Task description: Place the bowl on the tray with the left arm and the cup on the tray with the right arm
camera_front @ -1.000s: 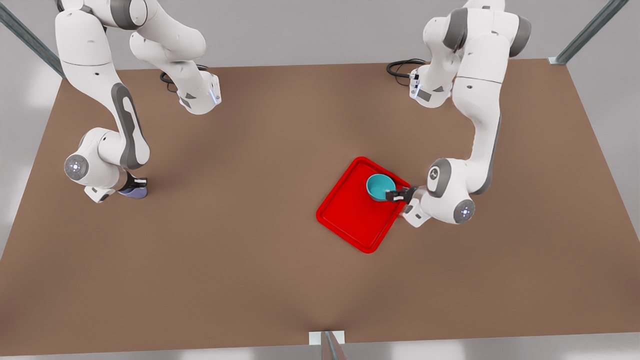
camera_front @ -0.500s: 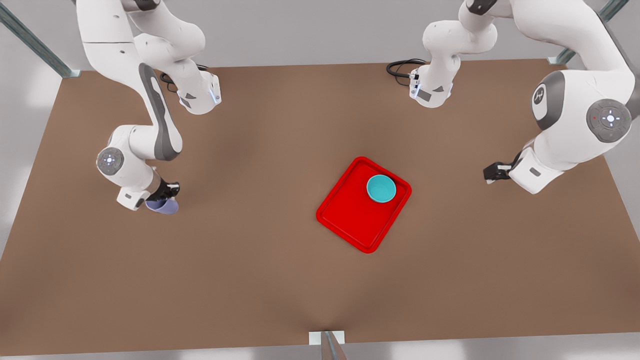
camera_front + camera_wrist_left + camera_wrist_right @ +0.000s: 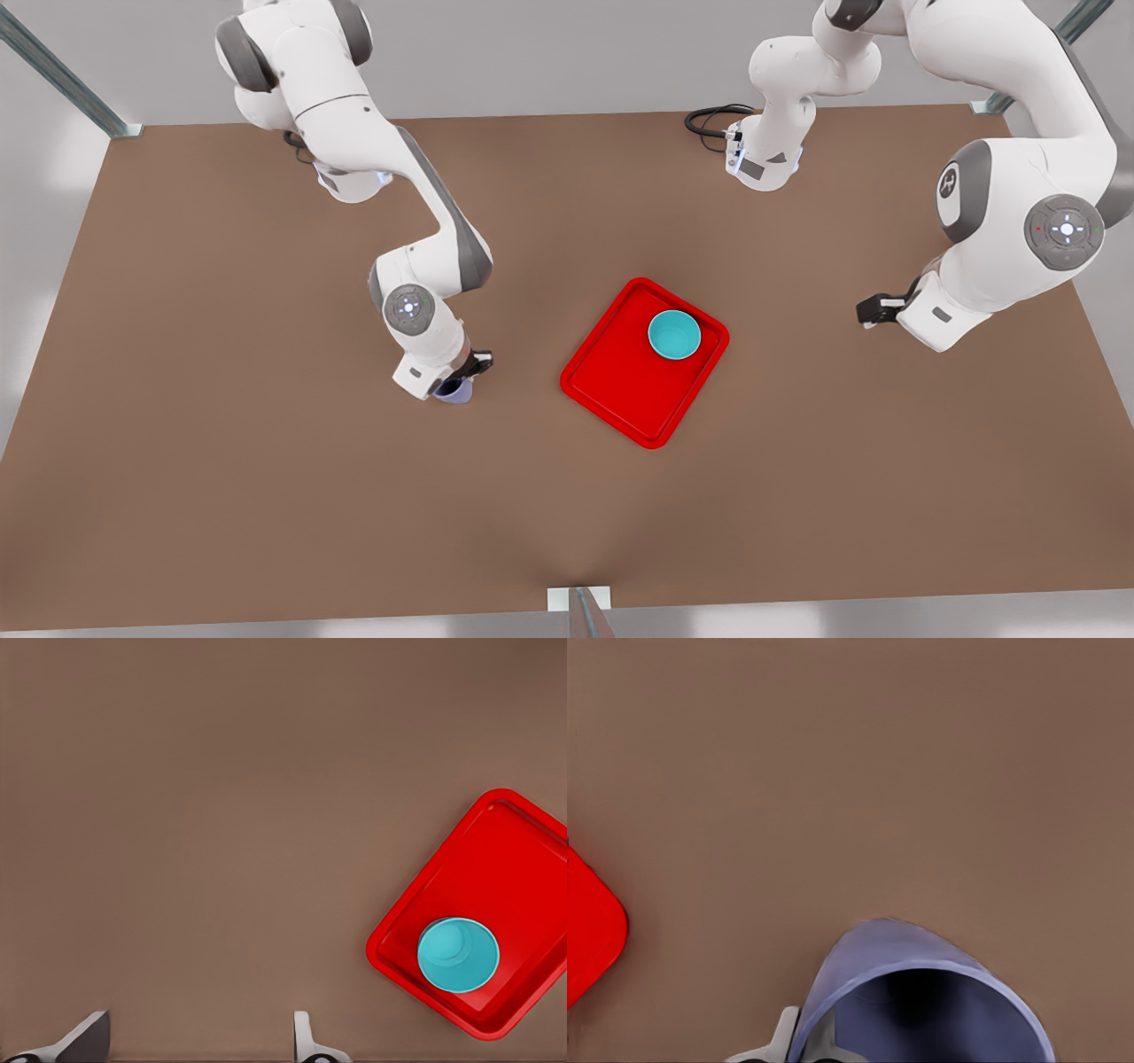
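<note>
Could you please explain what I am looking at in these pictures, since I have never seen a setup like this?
These are simulated pictures of two white robot arms over a brown table. One camera looks at the whole scene from off the arms; the other two ride on the wrists.

On the table lies a red tray, and the bowl already sits in it, near a corner.

The right gripper, on the front view's left, holds the cup and is beside the tray, not over it yet. Its wrist camera looks into the cup.

The left gripper, on the front view's right, is open and waits off to the side; its camera sees tray and bowl.
</note>
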Controlling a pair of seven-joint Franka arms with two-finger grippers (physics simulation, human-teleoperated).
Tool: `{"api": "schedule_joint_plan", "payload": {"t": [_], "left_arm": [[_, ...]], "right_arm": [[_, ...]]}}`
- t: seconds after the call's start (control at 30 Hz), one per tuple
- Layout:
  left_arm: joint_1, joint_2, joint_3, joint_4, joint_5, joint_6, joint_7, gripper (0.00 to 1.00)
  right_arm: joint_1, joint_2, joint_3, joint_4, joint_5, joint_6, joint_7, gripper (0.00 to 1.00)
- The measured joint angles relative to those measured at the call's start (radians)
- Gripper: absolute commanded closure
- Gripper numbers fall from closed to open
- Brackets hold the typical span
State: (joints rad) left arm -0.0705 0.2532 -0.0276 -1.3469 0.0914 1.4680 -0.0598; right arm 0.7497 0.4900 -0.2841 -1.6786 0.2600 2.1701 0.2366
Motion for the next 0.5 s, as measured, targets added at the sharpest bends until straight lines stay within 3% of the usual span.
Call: {"api": "schedule_joint_plan", "payload": {"t": [0.27,0.5], "left_arm": [[0.002,-0.002,0.000,0.000,0.000,-0.005,0.000,0.00],[0.002,0.006,0.001,0.000,-0.001,-0.005,0.000,0.00]], "right_arm": [[0.075,0.095,0.115,0.212,0.034,0.010,0.328,0.79],[0.145,0.314,0.114,0.482,0.027,0.008,0.527,0.79]]}}
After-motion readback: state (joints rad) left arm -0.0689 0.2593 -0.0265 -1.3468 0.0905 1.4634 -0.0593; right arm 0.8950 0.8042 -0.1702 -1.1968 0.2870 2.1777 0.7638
